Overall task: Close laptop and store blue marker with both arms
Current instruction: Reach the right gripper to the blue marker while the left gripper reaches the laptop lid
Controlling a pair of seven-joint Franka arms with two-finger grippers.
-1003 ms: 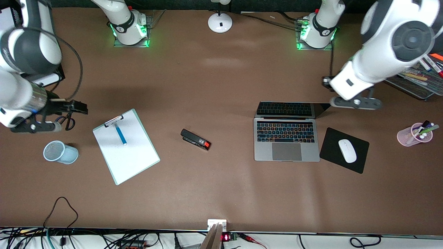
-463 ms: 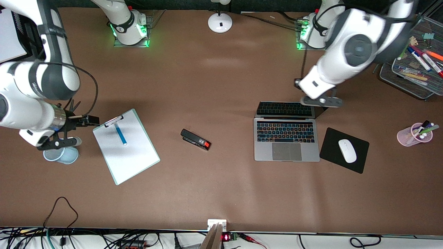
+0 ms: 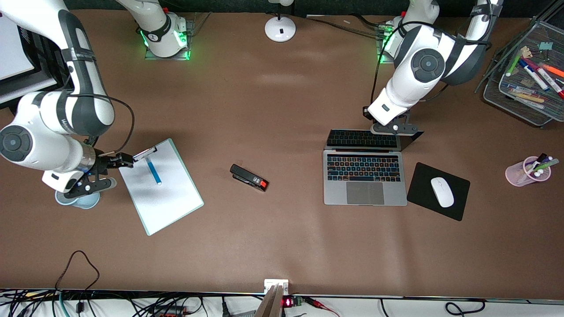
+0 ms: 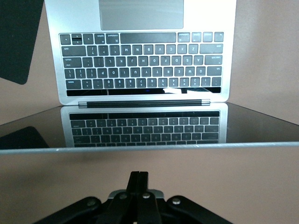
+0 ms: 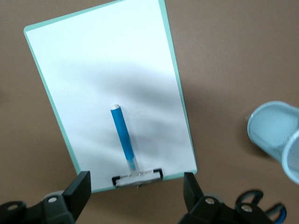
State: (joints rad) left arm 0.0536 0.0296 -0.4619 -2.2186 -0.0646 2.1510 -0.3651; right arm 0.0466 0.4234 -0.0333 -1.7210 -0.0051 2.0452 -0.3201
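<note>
The laptop (image 3: 365,178) stands open toward the left arm's end of the table, its dark screen (image 3: 365,139) tilted back. In the left wrist view its keyboard (image 4: 142,63) and the top edge of the lid (image 4: 149,145) show. My left gripper (image 3: 395,130) is shut and empty, well above the table by the lid's top edge (image 4: 139,179). The blue marker (image 3: 153,171) lies on a white clipboard (image 3: 165,196), its end near the clip (image 5: 138,177). My right gripper (image 3: 122,160) is open and empty beside the clip end (image 5: 136,189); the marker (image 5: 123,137) lies apart from it.
A black stapler (image 3: 249,177) lies mid-table. A white mouse (image 3: 442,192) sits on a black mouse pad (image 3: 458,209) beside the laptop. A pink cup of markers (image 3: 526,171) and a mesh tray (image 3: 520,103) are at the left arm's end. A blue mesh cup (image 5: 275,135) lies by the right gripper.
The left arm swung in toward the laptop's lid and lowered. The right arm moved toward the clipboard's clip end. Laptop and marker have not moved.
</note>
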